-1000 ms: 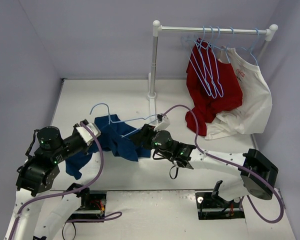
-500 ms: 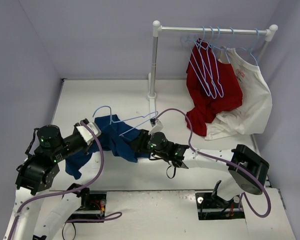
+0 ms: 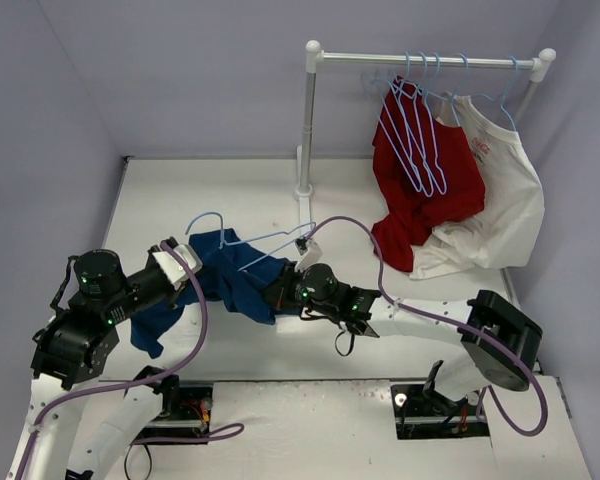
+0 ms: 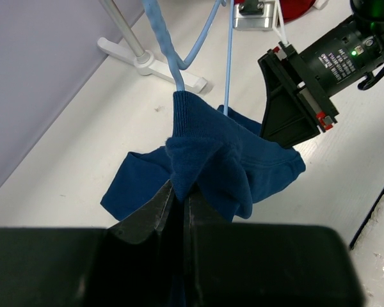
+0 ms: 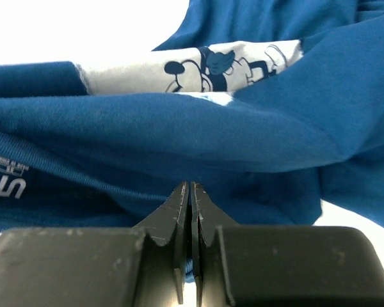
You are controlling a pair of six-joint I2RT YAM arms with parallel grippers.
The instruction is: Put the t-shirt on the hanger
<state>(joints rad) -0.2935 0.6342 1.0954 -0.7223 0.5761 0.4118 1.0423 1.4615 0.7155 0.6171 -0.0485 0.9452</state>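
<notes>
The dark blue t-shirt [image 3: 230, 285] hangs bunched between my two arms, just above the table. A light-blue wire hanger [image 3: 205, 213] pokes up out of its neck, hook to the left. My left gripper [image 3: 188, 272] is shut on the ribbed neck fold [image 4: 185, 160], just under the hanger wire [image 4: 163, 38]. My right gripper [image 3: 277, 296] is pressed into the shirt's right side and is shut on a fold of the t-shirt [image 5: 179, 128], with blue cloth showing between its fingers [image 5: 179, 211]. A pale printed label [image 5: 198, 67] shows above them.
A white clothes rack [image 3: 307, 120] stands at the back right, its foot [image 4: 153, 64] close behind the shirt. On its rail hang a red shirt [image 3: 420, 190], a white shirt [image 3: 500, 200] and several spare blue hangers [image 3: 415, 130].
My right gripper has slid left into the shirt and closed on its cloth. The hanger has tilted a little. The left gripper has held its grip in place.
</notes>
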